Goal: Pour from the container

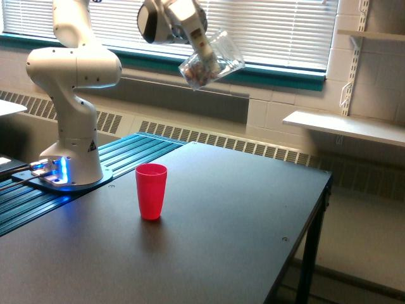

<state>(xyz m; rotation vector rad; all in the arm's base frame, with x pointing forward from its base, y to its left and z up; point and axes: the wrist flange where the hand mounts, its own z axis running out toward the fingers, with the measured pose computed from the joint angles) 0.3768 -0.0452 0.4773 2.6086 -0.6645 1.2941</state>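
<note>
Your claw (201, 45) pinched the clear container (211, 60) high above the red cup (151, 190), a bit toward the exterior view's right. The container was tipped, with small brown bits inside. The red cup stood upright on the tabletop (221, 234).

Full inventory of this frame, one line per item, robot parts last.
container: 1, clear plastic with small brownish pieces inside, held tilted high above the table, to the exterior view's right of the red cup
red cup: 1, red, upright on the table, open end up
table: 1, black top, fills the foreground
ribbed panel: 1, dark teal, under the robot base at the exterior view's left
wall shelves: 2 visible, white, at the exterior view's right
window blinds: white, along the back wall above a teal sill
robot arm: 1, white, base lit blue
gripper: 1, closed on the container's side
</note>
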